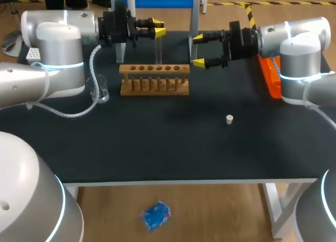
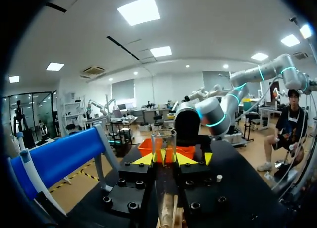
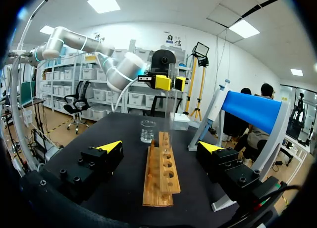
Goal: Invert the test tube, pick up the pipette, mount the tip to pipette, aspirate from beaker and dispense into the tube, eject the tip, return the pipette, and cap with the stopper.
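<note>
Glass, thin and slick, I judge: the test tube [image 1: 157, 50] wants a gentle pinch near its mouth. Head view: my left hand [image 1: 159, 28] clamps its upper part, at twelve o'clock above the rack [image 1: 155, 79]. Left wrist: tube between both fingers [image 2: 143, 159]. Right wrist: my right hand [image 3: 161, 147] gapes wide, tube at its twelve o'clock, well apart.

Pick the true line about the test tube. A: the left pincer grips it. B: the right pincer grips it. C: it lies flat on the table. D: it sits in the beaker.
A: the test tube is clamped upright in the left pincer, between its yellow tips; the right pincer is open and empty.
</note>
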Controlling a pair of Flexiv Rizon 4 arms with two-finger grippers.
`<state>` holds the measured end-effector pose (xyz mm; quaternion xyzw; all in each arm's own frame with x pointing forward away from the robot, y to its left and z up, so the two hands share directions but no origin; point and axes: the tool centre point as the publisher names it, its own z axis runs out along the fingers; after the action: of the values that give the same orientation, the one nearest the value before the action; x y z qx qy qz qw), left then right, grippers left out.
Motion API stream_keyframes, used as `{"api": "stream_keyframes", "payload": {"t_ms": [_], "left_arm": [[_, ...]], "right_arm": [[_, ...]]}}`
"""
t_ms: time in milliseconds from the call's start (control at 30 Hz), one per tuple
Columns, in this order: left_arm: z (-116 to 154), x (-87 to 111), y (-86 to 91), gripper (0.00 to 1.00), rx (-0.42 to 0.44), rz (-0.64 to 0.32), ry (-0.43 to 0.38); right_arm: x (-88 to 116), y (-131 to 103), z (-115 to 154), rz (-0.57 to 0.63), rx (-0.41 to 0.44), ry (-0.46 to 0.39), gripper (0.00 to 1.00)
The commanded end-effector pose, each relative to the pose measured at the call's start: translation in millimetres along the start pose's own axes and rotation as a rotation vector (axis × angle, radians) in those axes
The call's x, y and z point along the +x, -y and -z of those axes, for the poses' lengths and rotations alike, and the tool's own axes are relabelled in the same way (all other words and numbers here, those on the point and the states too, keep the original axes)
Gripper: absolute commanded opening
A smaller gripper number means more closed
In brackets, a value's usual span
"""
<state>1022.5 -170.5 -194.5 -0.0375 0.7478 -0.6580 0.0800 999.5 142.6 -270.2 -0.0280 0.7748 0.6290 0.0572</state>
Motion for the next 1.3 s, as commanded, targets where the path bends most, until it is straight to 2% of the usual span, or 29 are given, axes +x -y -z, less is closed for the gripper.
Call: {"api": "stream_keyframes", "payload": {"t_ms": [33,500,600,933,1067,1300], "left_arm": [[-1.6,-5.6,2.2,0.0,-0.032,0.022,-0.019],[-6.5,-5.6,-3.3,0.0,-0.022,0.067,-0.012],[-6.5,-5.5,-0.2,0.0,-0.032,0.022,-0.001],[-6.5,-5.5,-0.2,0.0,-0.032,0.022,-0.001],[-3.0,-4.5,1.8,0.0,0.009,-0.016,0.024],[-3.3,-6.2,2.5,0.0,0.006,-0.014,0.021]], "right_arm": [[-0.5,0.8,0.0,0.001,-0.001,-0.001,1.0],[-0.5,0.8,0.0,0.001,-0.001,-0.001,1.0],[-0.5,0.8,0.0,0.001,-0.001,-0.001,1.0],[-0.5,0.8,0.0,0.001,-0.001,-0.001,1.0],[-0.5,0.8,0.0,0.001,-0.001,-0.001,1.0],[-0.5,0.8,0.0,0.001,-0.001,-0.001,1.0]]}}
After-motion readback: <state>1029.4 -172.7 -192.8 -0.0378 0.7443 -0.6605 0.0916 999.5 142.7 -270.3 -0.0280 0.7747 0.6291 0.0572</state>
